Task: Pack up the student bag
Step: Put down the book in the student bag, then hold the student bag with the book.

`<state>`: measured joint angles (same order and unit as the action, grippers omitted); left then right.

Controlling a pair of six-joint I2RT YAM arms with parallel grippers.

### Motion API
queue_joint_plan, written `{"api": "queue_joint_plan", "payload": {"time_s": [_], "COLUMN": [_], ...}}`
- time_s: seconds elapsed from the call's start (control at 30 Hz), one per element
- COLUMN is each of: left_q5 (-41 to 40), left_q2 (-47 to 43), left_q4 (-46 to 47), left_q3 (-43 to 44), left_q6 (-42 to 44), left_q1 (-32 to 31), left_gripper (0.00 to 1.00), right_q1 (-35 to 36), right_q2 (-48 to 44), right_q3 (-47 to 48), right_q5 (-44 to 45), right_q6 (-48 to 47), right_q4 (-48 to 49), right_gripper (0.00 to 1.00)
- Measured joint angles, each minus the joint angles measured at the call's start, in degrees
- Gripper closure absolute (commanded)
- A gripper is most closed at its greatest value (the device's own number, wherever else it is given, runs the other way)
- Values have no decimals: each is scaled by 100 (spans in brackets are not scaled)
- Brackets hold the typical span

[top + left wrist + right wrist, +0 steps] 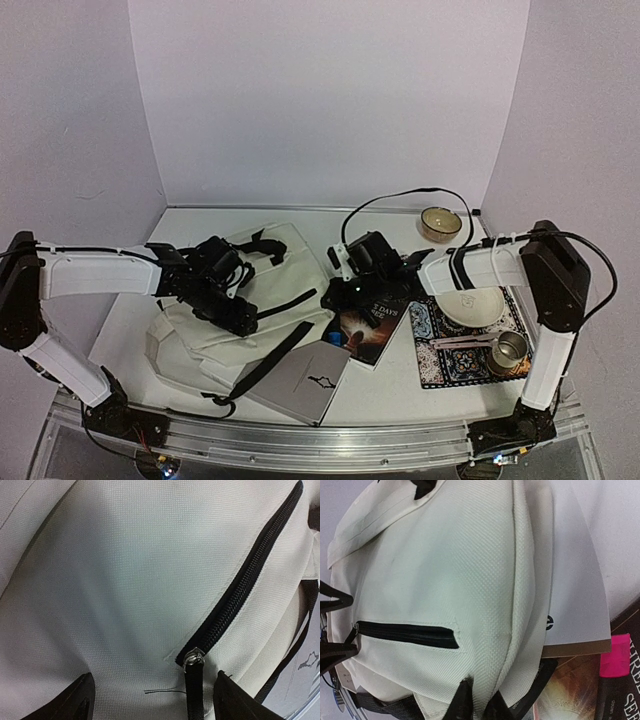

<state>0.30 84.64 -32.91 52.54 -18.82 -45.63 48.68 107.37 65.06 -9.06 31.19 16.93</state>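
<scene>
The student bag (270,290), cream fabric with black straps, lies flat left of the table's middle. My left gripper (235,310) hovers low over its front pocket. In the left wrist view that gripper (156,692) is open, and the zipper's metal slider (194,657) with its black pull tab sits between the fingers, nearer the right one. The black zipper (250,575) is closed. My right gripper (335,295) is at the bag's right edge. In the right wrist view it (482,700) pinches a fold of the bag's side seam (520,605).
A grey notebook (300,380) leans partly under the bag's near corner. A dark book (375,325) lies beside it, with a pink-capped marker (615,655) on it. On the right, a patterned mat (460,360) holds a white plate (470,305) and a metal cup (508,350). A bowl (440,222) stands behind.
</scene>
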Motion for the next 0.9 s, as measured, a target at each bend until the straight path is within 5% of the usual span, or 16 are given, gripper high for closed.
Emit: {"api": "queue_joint_plan", "payload": {"time_s": [0.2,0.57,0.67,0.9], "left_q5": [184,535,622,882], "left_q2": [-48,-109,-162,-265], "left_q4": [417,911,1050,1317], "left_q3": [-289,-555,-656,-867], "left_q6": [-285,-577,-621,-727], "left_q1": [31,37,37,37], "left_gripper": [31,60,63,75], "right_q1": [-19,-17,-24,-77], "right_q2": [11,106,273,528], "right_q3": [-81,-396,-395,-314], "right_q5": [83,169,128,-173], "right_q6": [683,1383,1461,1484], "right_q4": [164,787,1038,1497], "right_gripper": [37,35,42,93]}}
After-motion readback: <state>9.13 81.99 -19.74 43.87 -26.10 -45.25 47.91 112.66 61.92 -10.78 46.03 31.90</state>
